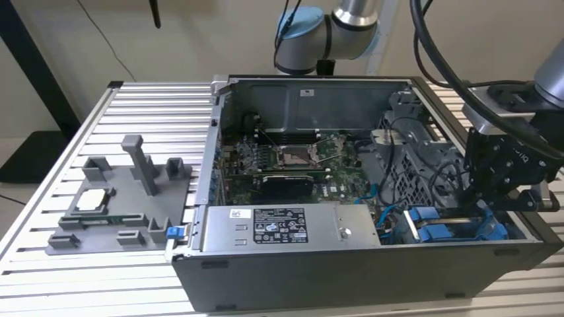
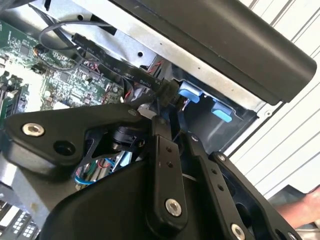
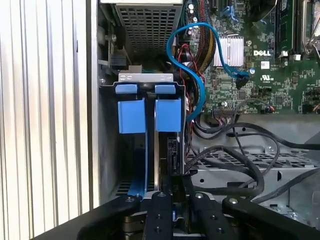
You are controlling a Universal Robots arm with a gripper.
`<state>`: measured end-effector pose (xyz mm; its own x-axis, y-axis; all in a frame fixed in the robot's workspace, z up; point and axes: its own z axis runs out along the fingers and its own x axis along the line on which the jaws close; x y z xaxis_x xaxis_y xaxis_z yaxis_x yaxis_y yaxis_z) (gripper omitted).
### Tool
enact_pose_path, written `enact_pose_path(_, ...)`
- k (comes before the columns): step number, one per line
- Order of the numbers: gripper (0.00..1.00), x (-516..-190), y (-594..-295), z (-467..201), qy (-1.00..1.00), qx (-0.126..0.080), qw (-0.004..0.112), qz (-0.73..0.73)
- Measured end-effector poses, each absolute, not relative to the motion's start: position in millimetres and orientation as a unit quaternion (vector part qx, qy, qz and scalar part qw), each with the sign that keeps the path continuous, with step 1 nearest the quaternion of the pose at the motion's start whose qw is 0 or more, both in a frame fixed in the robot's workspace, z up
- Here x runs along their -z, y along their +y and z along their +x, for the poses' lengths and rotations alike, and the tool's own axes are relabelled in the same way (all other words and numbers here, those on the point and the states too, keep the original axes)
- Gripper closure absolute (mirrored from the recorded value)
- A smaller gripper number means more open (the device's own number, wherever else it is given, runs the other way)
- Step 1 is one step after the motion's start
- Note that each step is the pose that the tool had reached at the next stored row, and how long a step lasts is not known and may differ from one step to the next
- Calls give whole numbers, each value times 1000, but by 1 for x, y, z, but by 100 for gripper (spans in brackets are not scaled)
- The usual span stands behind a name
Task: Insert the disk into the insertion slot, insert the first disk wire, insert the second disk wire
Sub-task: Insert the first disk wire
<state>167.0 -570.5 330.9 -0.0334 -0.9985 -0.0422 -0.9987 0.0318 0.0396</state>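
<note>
Two fingers (image 3: 160, 212) of the gripper (image 3: 176, 190) are pinching together on what appears to be the black disk wire plug (image 2: 166, 92), judged light, rigid-bodied yet fragile on a limp lead and best gripped by its body, while the disk (image 3: 168, 116) is sitting in the insertion slot (image 3: 111, 150) at the computer case (image 1: 352, 277) corner.

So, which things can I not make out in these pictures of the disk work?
1. The disk's silver face and label: in the first wrist view, the blue carrier fronts cover the bays of the drive cage.
2. What is at the gripper tip: in the first wrist view it is lost in shadow, and in the exterior view the gripper's own body hides it.
3. The blue cable: in the first wrist view, its lower end is lost among dark wires.
</note>
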Motion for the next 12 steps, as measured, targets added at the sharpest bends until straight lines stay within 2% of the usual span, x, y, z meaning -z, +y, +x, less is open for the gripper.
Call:
enact_pose_path(2,100,-334,-570,167,718,-30,3,-695)
enact_pose_path(3,0,-339,-570,167,718,-30,3,-695)
enact_pose_path(12,0,-377,-570,167,718,-31,3,-695)
